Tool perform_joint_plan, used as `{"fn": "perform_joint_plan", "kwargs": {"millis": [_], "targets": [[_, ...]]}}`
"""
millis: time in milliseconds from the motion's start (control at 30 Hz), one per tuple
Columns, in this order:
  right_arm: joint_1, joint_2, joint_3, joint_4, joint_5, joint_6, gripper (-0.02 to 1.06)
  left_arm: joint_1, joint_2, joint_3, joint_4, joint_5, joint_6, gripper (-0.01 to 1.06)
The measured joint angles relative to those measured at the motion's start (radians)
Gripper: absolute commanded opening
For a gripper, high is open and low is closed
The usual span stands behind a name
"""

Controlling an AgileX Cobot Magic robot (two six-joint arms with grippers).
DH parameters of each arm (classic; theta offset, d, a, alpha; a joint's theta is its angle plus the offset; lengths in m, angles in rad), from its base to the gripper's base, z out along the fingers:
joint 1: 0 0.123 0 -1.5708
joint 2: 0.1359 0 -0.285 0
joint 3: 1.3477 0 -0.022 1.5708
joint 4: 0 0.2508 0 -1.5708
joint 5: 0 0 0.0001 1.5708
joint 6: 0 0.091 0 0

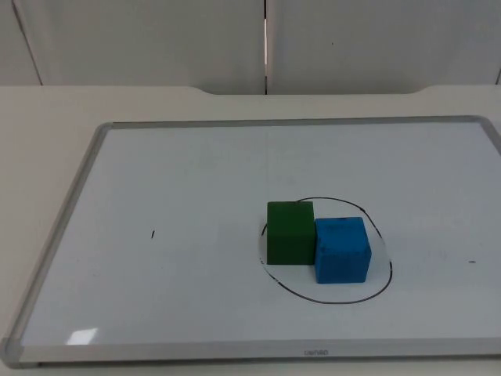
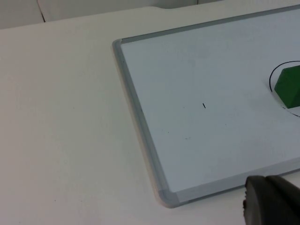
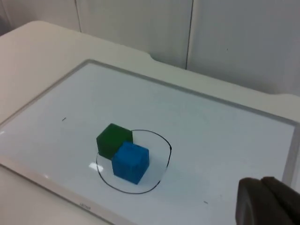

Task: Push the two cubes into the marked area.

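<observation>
A green cube (image 1: 290, 233) and a blue cube (image 1: 342, 250) stand side by side and touching on the whiteboard (image 1: 196, 164). Both sit inside a hand-drawn black ring (image 1: 387, 270), with the green cube's left side right at the line. The right wrist view takes in both the green cube (image 3: 112, 139) and the blue cube (image 3: 131, 161) within the ring (image 3: 166, 145). My left gripper (image 2: 272, 201) hangs off the board's front left corner, far from the green cube (image 2: 289, 86). My right gripper (image 3: 267, 201) is held high beyond the board's right side, away from the cubes.
The whiteboard has a raised grey frame (image 1: 59, 235) and lies on the white table (image 1: 47, 110), which ends at the grey partition wall (image 1: 156, 39). A short pen mark (image 1: 153, 234) sits left of the cubes and another (image 1: 471, 262) near the right frame.
</observation>
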Motion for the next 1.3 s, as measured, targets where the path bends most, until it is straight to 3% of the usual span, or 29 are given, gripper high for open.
{"fn": "perform_joint_plan", "kwargs": {"millis": [600,833,1300], "targets": [[0.0,-0.196,0.031,0.0,0.208,0.007,0.0,0.0,0.0,0.0,0.0,0.0,0.0,0.0],[0.0,-0.196,0.131,0.011,0.197,0.012,0.0,0.0,0.0,0.0,0.0,0.0,0.0,0.0],[0.0,-0.196,0.139,0.018,0.183,0.012,0.03,0.0,0.0,0.0,0.0,0.0,0.0,0.0]]}}
